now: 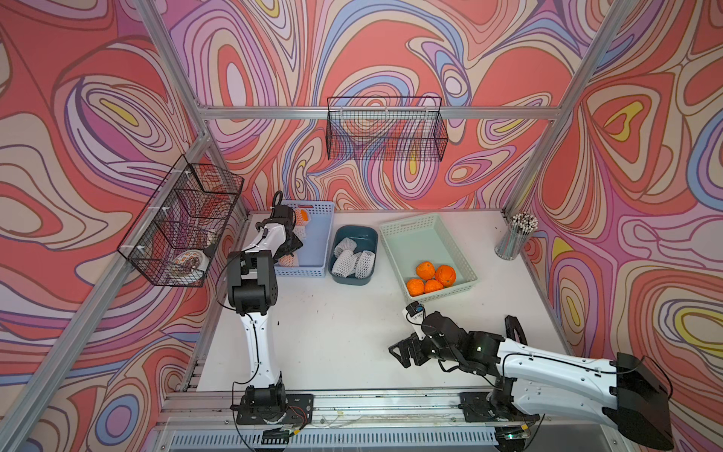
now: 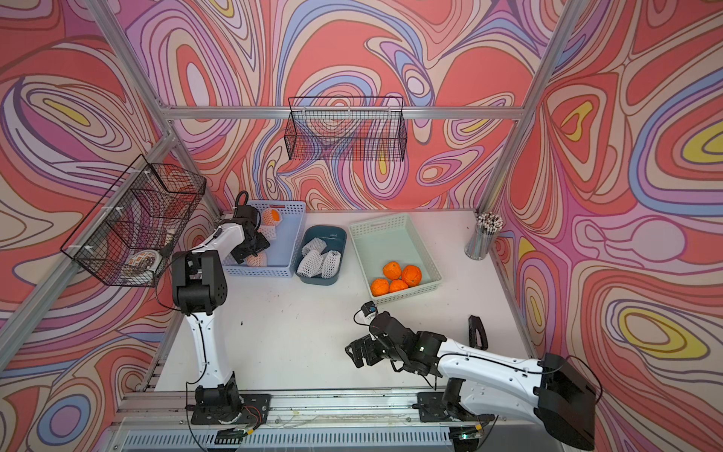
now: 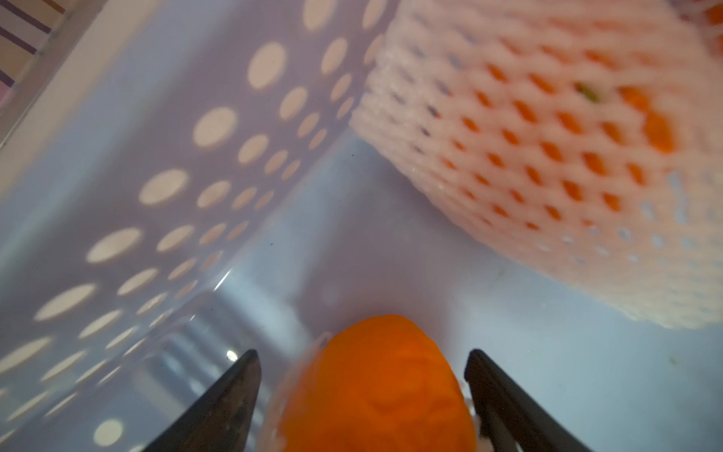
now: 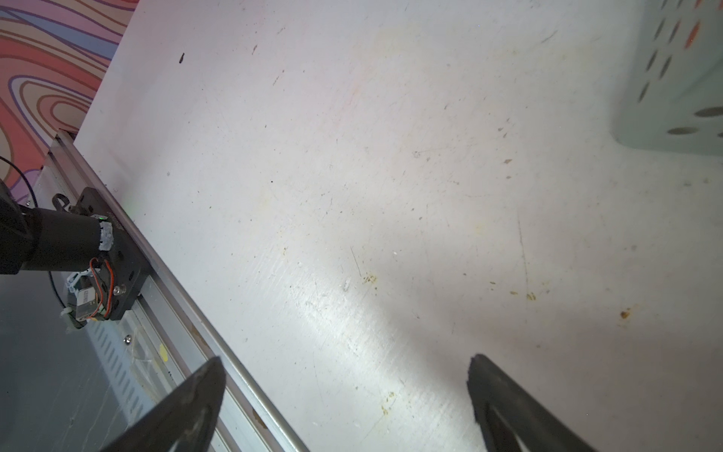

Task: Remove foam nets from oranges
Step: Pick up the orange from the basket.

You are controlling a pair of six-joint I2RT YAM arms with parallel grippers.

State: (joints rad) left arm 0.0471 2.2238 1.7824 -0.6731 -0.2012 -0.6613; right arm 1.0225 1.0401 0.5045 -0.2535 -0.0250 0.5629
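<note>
White table (image 1: pixel 332 332), mint basket (image 1: pixel 410 224) holding four bare oranges (image 1: pixel 445 275), blue basket (image 1: pixel 313 271) with netted oranges (image 1: pixel 301 217), teal bin (image 1: pixel 365 235) of empty foam nets (image 1: pixel 346 260), right gripper (image 4: pixel 346 358) spread wide over the tabletop, left gripper (image 3: pixel 362 354) with jaws apart straddling a partly sleeved orange (image 3: pixel 375 391) in blue basket

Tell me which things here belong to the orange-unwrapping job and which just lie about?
Job: net-wrapped oranges in pale blue perforated basket; empty white foam nets in teal tub; bare oranges in mint green basket; left gripper.
Lying about: two black wire baskets; clear cup of sticks.
</note>
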